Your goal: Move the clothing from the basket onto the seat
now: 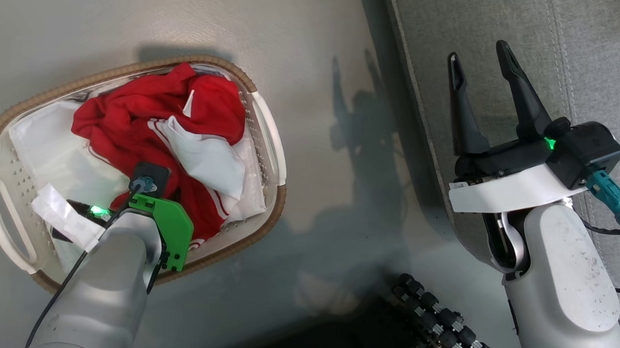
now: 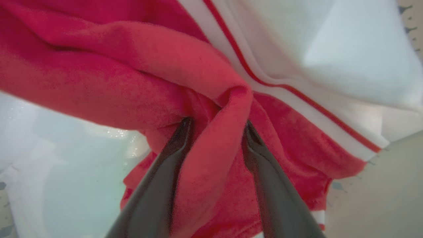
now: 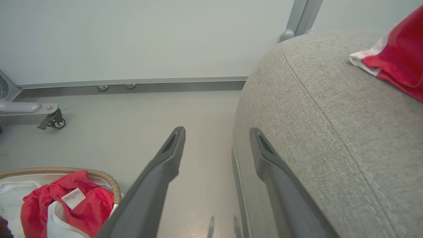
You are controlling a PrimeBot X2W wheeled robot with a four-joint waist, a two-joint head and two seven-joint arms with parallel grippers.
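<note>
**A thin pinch may slip on the lift**

Head view: the clothing (image 1: 148,118) lies heaped and tangled in the basket (image 1: 270,124), so a lift could drag a second garment over the rim.

Left wrist view: the left gripper (image 2: 216,124) straddles one red fold, jaws half-wide and touching it. I cannot tell how firmly it grips.

Right wrist view: the right gripper (image 3: 217,132) is wide and empty at the edge of the seat (image 3: 330,115).
</note>
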